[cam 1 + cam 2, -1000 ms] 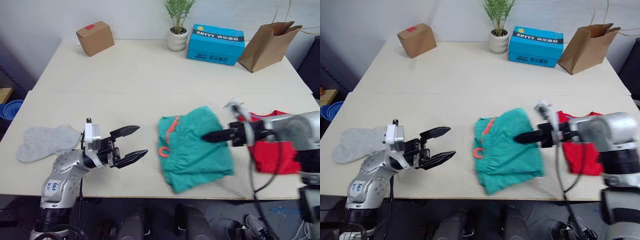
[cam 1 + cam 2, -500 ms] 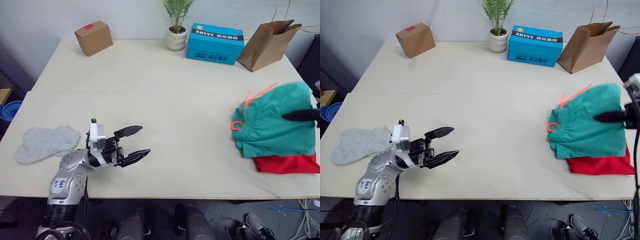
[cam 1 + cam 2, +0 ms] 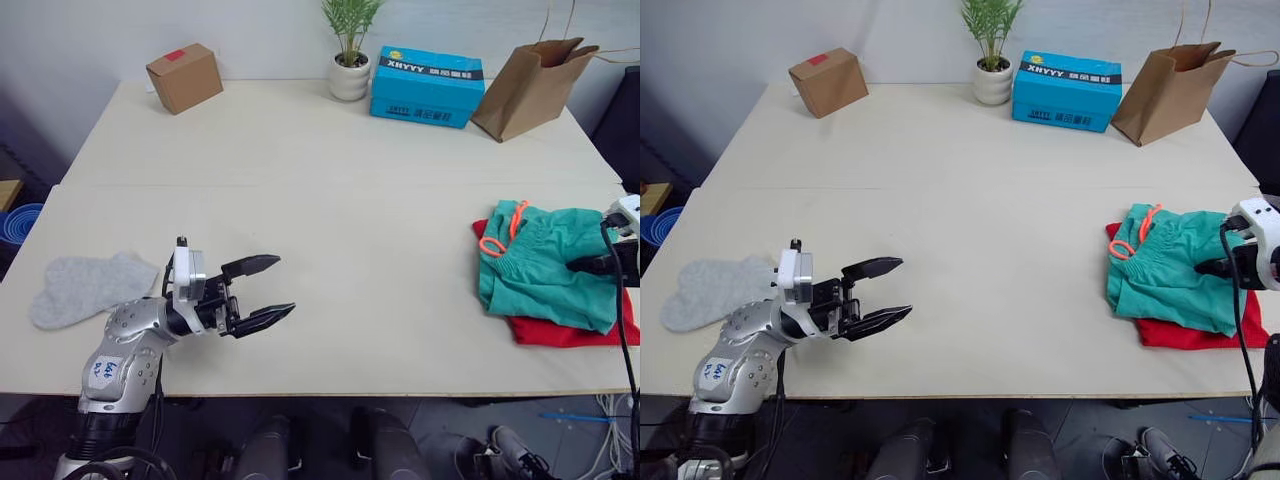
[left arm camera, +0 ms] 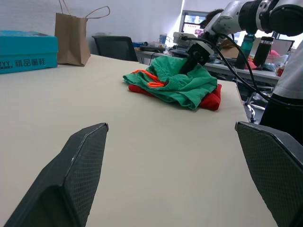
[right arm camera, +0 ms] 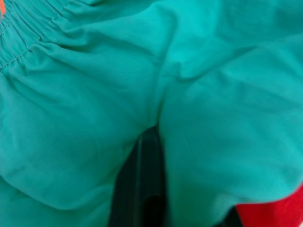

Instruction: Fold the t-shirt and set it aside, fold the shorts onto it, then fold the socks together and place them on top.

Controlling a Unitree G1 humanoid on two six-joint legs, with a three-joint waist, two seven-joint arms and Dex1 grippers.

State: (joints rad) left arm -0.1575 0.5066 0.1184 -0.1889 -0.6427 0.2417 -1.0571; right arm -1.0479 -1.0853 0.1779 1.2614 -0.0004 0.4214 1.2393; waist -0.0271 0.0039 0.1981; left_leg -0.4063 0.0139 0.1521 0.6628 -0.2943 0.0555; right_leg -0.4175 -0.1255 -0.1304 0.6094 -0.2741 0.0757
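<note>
Far left, near edge: the socks (image 3: 88, 287), lying flat, long axis roughly left-right, toes toward the table's left edge. Just right of them, the left gripper (image 3: 262, 290), jaws spread wide, empty, hovering low over the table (image 3: 330, 160). Far right: the shorts (image 3: 545, 265) folded atop the t-shirt (image 3: 560, 332), waistband and orange drawstring (image 3: 500, 232) toward the left, pinched at the right side by the right gripper (image 3: 1205, 267), closed on teal cloth. Best released cleanly, straight up, without dragging the stack, before turning to the socks.
</note>
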